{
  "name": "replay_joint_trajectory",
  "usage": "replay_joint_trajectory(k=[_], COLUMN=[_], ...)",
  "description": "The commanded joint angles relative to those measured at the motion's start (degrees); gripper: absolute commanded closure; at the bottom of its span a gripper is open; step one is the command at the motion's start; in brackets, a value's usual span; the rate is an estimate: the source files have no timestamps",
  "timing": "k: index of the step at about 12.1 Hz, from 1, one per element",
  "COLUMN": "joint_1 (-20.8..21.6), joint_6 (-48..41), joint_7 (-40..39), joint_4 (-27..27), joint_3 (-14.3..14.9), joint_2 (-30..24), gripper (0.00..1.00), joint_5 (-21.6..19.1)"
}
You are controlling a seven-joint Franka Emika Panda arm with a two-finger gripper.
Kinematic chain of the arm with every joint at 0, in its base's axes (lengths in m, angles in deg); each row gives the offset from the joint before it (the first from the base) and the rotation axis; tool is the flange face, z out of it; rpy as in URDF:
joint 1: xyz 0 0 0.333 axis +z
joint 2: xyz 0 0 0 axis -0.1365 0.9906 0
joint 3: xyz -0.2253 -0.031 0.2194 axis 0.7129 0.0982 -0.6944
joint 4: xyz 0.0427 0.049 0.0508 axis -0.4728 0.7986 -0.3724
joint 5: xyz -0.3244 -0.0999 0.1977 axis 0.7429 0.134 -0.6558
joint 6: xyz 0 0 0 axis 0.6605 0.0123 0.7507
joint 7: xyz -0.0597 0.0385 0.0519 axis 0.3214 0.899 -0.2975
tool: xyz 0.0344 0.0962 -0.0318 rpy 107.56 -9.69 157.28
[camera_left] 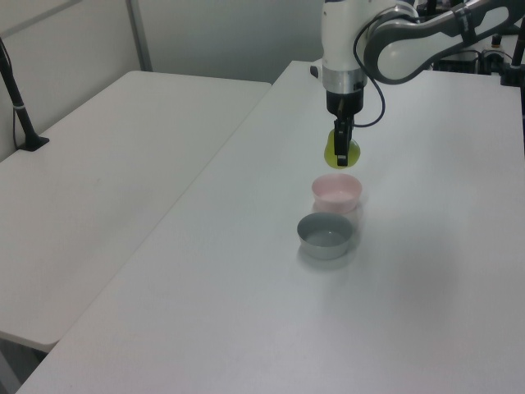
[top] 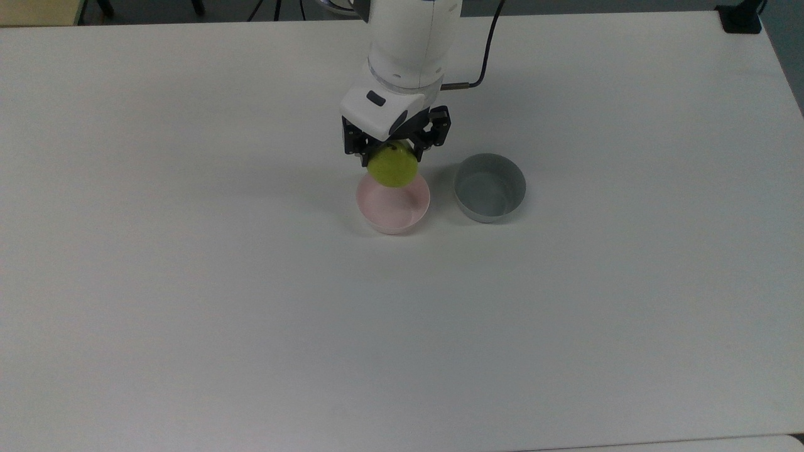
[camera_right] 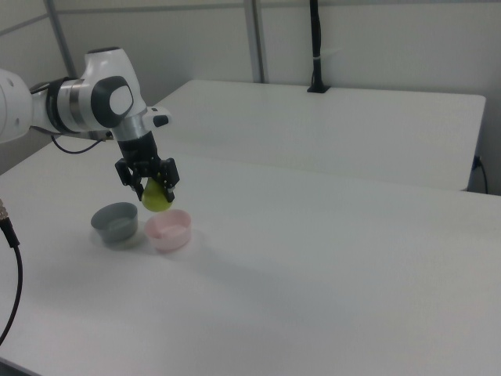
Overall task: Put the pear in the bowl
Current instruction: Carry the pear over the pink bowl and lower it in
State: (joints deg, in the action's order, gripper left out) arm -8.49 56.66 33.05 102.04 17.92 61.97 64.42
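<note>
The claw (top: 391,152) is pointed downward with its two black fingers pinched on the pear (top: 392,169), which is gripped around its rounded yellow-green body with the fingertips reaching nearly to its bottom. In the left view the claw (camera_left: 341,152) and the pear (camera_left: 332,153) are seen held in the air above the bench, and in the right view the claw (camera_right: 148,182) is likewise closed around the pear (camera_right: 156,197).

The pear is held clear of the pink bowl (top: 392,204). In the top view it overlaps the bowl's far rim. In the left view a gap is visible between the fruit and the pink bowl (camera_left: 336,191) below it, and in the right view the fruit is seen just above and beside the rim of the pink bowl (camera_right: 169,229). Nothing is contained in the pink bowl; its smooth inner wall is fully exposed.

Just beside it, on the top view's right, a grey straight-sided bowl (top: 490,187) is set upright, not touching the pink one. Nothing is held in it either. In the left view the grey bowl (camera_left: 325,235) is nearer the camera; in the right view it (camera_right: 114,222) lies to the right view's left of the pink bowl.

Both bowls are carried on a white bench (top: 251,314). A black cable (top: 487,44) is trailed from the arm's wrist.
</note>
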Motion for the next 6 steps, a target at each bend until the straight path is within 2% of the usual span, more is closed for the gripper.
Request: replay_joint_trajectory(k=[1,6], joint_1=[-0.2,-0.2], joint_6=[6.0,7.8], joint_7=[0.5,0.2], joint_4=[2.4,2.5], joint_3=[0.5,0.6], joint_2=[0.8,3.6], gripper=[0.60,0.60], joint_5=[1.0,1.9])
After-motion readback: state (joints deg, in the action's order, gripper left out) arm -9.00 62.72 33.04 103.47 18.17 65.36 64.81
